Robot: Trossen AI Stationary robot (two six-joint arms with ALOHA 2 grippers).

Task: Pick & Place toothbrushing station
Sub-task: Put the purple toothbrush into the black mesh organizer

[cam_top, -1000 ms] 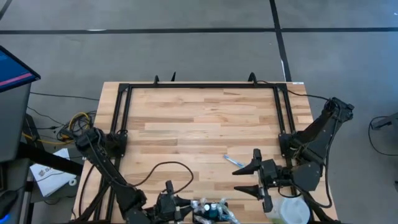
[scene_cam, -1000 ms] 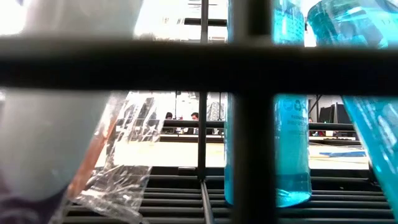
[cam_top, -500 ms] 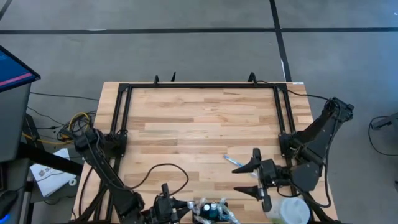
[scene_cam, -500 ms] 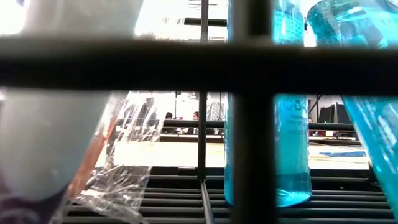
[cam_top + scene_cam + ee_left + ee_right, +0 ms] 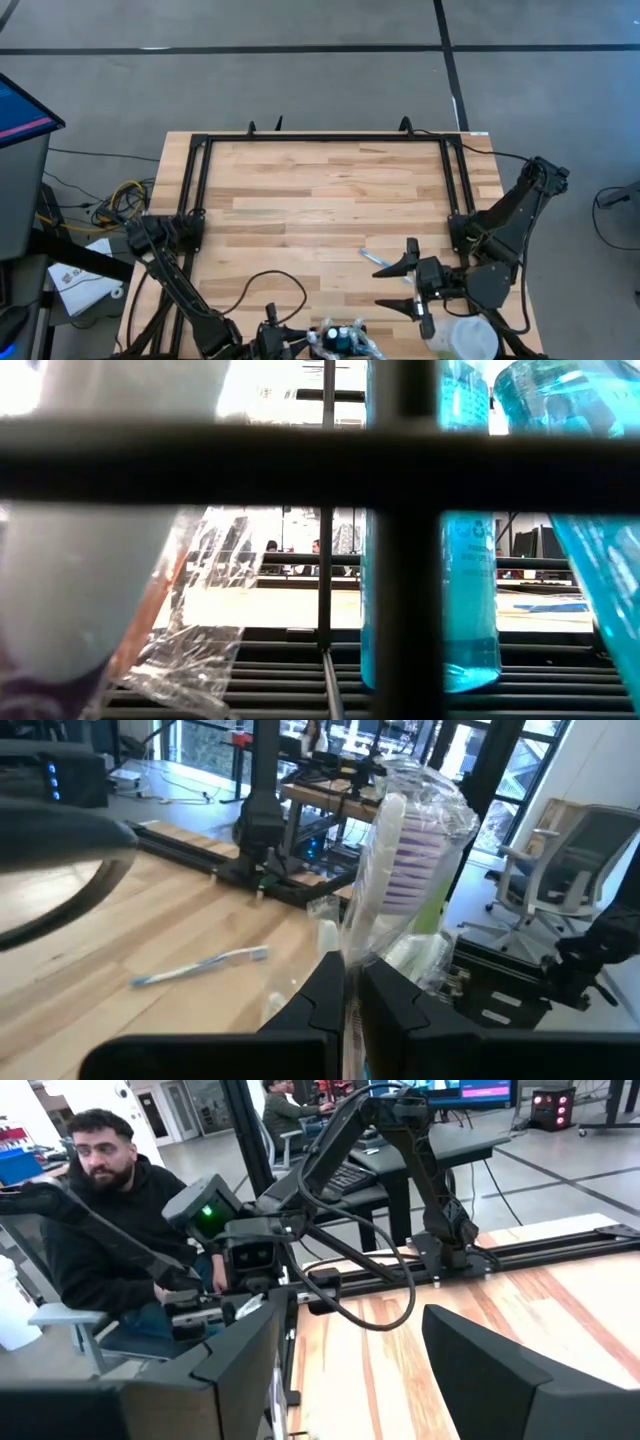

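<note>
**Toothbrushing station: stock at the near table edge, mid-task**

- Toothbrushing station [image 5: 340, 342]: at the near edge of the wooden table [image 5: 320, 190], partly cut off in the overhead view. Seen from table level through its dark bars [image 5: 320, 445], it holds a blue bottle [image 5: 470, 600], a white container [image 5: 70, 580] and a clear-wrapped item [image 5: 195, 630].
- Left gripper [image 5: 290, 342]: down at the station's left side, fingers [image 5: 320, 1005] closed. A plastic-wrapped toothbrush [image 5: 395, 850] with purple bristles rises just past the fingertips; whether they pinch it cannot be told.
- Right gripper [image 5: 402, 285]: well above the table, right of centre, fingers spread wide, holding nothing.
- Loose blue toothbrush [image 5: 376, 260]: flat on the boards, just beside the right gripper's far finger in the overhead view, not touching it.
- White round cup [image 5: 462, 338]: near right corner, beside the right arm.
- Person [image 5: 105, 1230]: seated at the near side of the table, clear of both arms.

Progress, as judged: several items appear stowed already. The blue toothbrush remains out; the right gripper looks poised to collect it. The wrapped brush seems to be at or in the station.
</note>
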